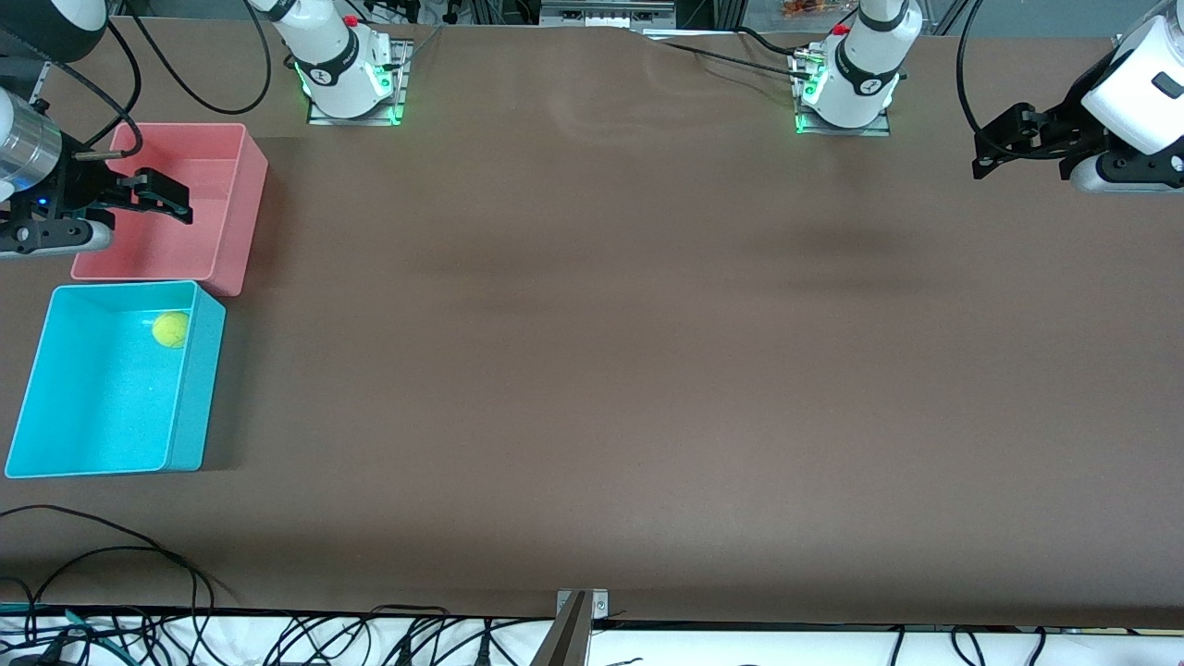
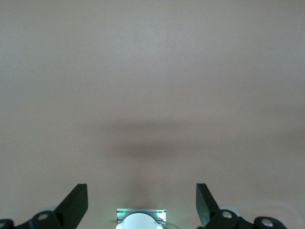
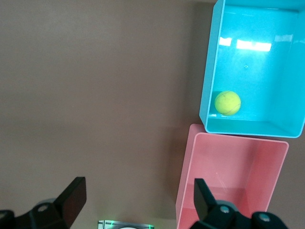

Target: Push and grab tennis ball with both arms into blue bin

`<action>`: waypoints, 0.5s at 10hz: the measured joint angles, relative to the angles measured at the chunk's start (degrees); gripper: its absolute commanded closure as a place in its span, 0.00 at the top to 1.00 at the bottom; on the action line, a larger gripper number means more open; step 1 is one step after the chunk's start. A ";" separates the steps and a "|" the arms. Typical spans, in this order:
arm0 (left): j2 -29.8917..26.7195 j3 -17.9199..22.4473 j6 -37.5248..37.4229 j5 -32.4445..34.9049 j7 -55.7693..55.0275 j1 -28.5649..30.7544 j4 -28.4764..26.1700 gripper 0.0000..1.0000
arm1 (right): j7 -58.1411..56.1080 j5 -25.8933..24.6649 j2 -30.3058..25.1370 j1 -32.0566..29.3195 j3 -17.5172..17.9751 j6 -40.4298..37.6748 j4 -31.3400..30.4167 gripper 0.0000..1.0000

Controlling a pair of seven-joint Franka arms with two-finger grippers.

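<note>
Tennis ball, small, fuzzy and yellow-green, is lying inside the bright cyan rectangular plastic bin, in the corner nearest the pink bin; we are seeing it at the middle left of the front frame. In the right wrist frame the ball is sitting against the cyan bin's wall, upper right of that frame.

Touching the cyan bin, just above it in the front frame, a salmon-pink rectangular plastic bin of similar size is standing on the brown table.

We are holding our black two-finger right gripper over the pink bin at the upper left of the front frame, its fingers spread apart and gripping nothing. In its wrist frame the two fingertips are showing wide apart along the bottom edge.

We are hanging our black two-finger left gripper over bare table at the upper right edge of the front frame, fingers likewise spread wide and holding nothing.
</note>
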 measured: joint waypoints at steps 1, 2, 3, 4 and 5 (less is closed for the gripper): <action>0.00 0.00 0.00 0.00 0.00 0.00 0.00 1.00 | 0.00 -0.06 0.02 -0.02 -0.14 -0.08 0.34 1.00; 0.00 0.00 0.00 0.00 0.00 0.01 0.00 1.00 | 0.00 -0.07 0.02 -0.07 -0.36 -0.22 0.93 1.00; 0.00 0.00 0.00 0.00 0.00 0.01 0.00 1.00 | 0.00 -0.07 0.00 -0.10 -0.54 -0.50 1.65 1.00; 0.00 0.00 0.00 0.00 0.00 0.01 0.00 1.00 | 0.98 -0.07 -0.01 -0.10 -0.58 -0.58 2.73 1.00; 0.00 0.00 0.00 0.00 0.00 0.01 0.00 1.00 | 2.95 -0.06 -0.01 -0.10 -0.59 -0.63 4.25 1.00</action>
